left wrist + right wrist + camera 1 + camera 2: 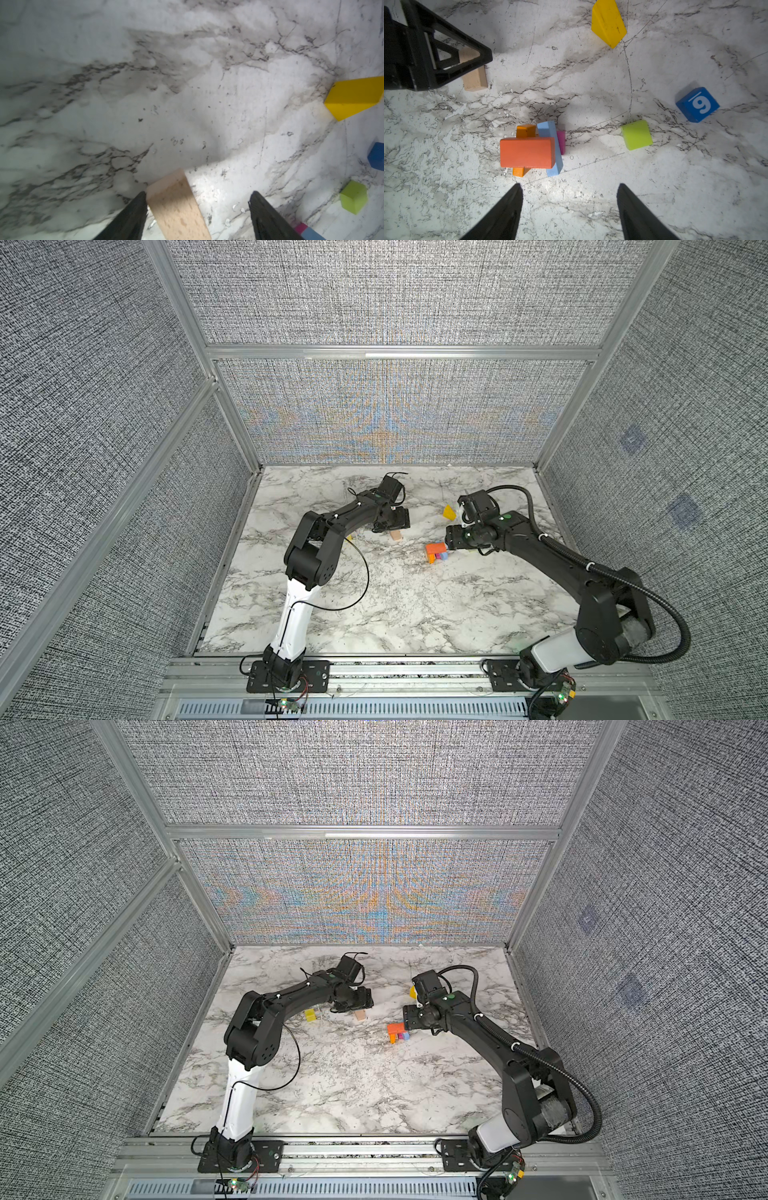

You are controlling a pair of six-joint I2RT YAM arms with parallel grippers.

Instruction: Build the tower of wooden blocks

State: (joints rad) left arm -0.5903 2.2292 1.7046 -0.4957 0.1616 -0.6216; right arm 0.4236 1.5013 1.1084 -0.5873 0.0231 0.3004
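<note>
The tower [527, 152] is a low stack: a red-orange bar lies across an orange, a light blue and a magenta block; both top views show it [435, 549] [395, 1029]. My right gripper [569, 185] hovers just beside it, open and empty. A bare wood block [176, 207] lies flat on the table between the open jaws of my left gripper [198, 193], close against one finger [133, 214]. Loose around the tower are a yellow wedge [608, 22], a lime green cube [636, 135] and a blue numbered cube [697, 104].
A small yellow cube [310, 1015] sits under the left arm's forearm. The marble table [395, 614] is walled by grey panels on aluminium posts at the back and both sides. Both arm bases stand at the front rail.
</note>
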